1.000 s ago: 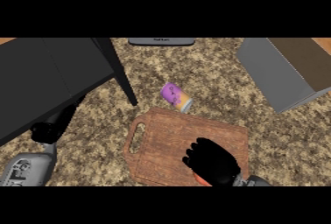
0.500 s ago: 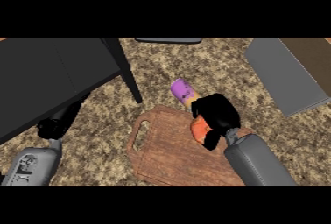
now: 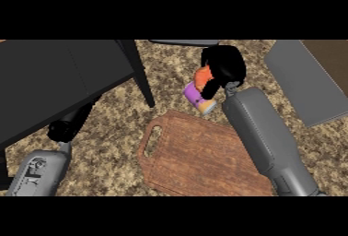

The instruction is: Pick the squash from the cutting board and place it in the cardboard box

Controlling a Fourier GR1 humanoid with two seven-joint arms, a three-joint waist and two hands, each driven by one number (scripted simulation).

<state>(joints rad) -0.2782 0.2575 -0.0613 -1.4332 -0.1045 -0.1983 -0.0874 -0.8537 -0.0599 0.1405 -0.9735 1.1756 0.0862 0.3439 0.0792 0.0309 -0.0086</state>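
My right hand (image 3: pixel 225 64) is shut on the orange squash (image 3: pixel 202 76), which peeks out at the hand's left side. Hand and squash hang beyond the far edge of the wooden cutting board (image 3: pixel 204 159), above a purple can (image 3: pixel 198 97) lying on the counter. The board's top is bare. A large dark shelf-like object (image 3: pixel 61 78) fills the upper left, its right side just left of the squash. My left hand (image 3: pixel 65 130) rests at the lower left, open, partly tucked under the dark object's near edge.
The open cardboard box, grey outside, stands at the upper right. A thin dark item (image 3: pixel 183 42) shows at the top edge. My right forearm (image 3: pixel 262 133) crosses the board's right side. Speckled counter (image 3: pixel 115 138) lies between the box and the board.
My right hand has lifted the squash off the cutting board and carried it away past the board's far edge, over the purple can. The left hand stays put.
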